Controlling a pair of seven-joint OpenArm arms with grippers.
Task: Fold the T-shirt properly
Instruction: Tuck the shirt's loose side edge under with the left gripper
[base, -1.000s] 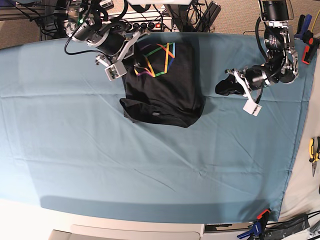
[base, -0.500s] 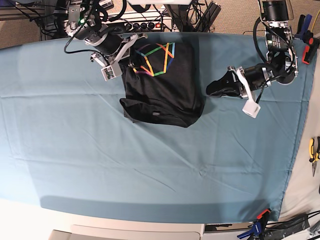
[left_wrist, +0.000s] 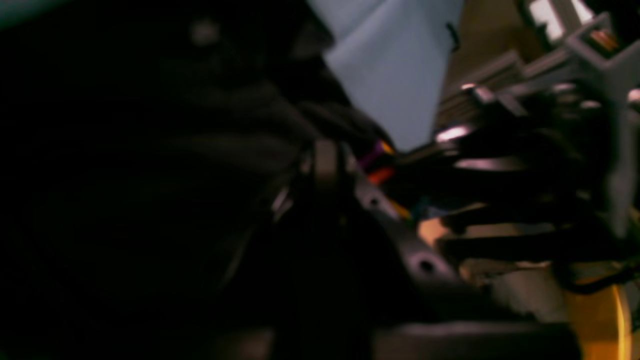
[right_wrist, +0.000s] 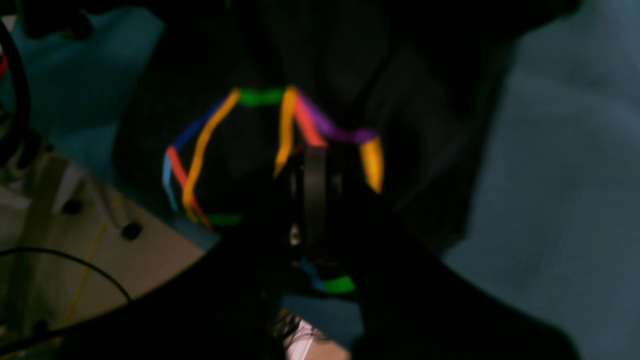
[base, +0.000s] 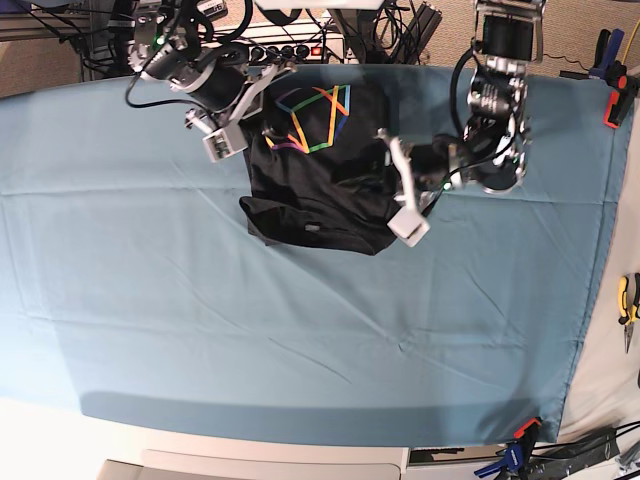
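The T-shirt (base: 325, 175) lies folded into a dark block on the teal cloth (base: 300, 340) that covers the table, toward twelve o'clock of the base view and a little left of its middle. Its coloured line print (base: 315, 120) faces up at the shirt's far end. A thicker rumpled fold runs along the shirt's six o'clock edge.

The right claw (base: 262, 130) sits at the shirt's ten o'clock corner, just beside the print. In the right wrist view its fingers (right_wrist: 315, 195) are pressed together with black fabric and the coloured lines bunched around them, so it looks clamped on the T-shirt, though the picture is blurred.

The left claw (base: 375, 165) reaches in from three o'clock and sits over the shirt's right edge. Its wrist view is very dark and blurred: the fingers (left_wrist: 325, 165) stand together against black fabric, and a scrap of purple and orange print shows beside them. Whether cloth is pinched between them I cannot tell.

Yellow-handled pliers (base: 627, 305) lie beyond the cloth's three o'clock edge, and a blue clamp (base: 517, 445) grips the cloth near five o'clock.
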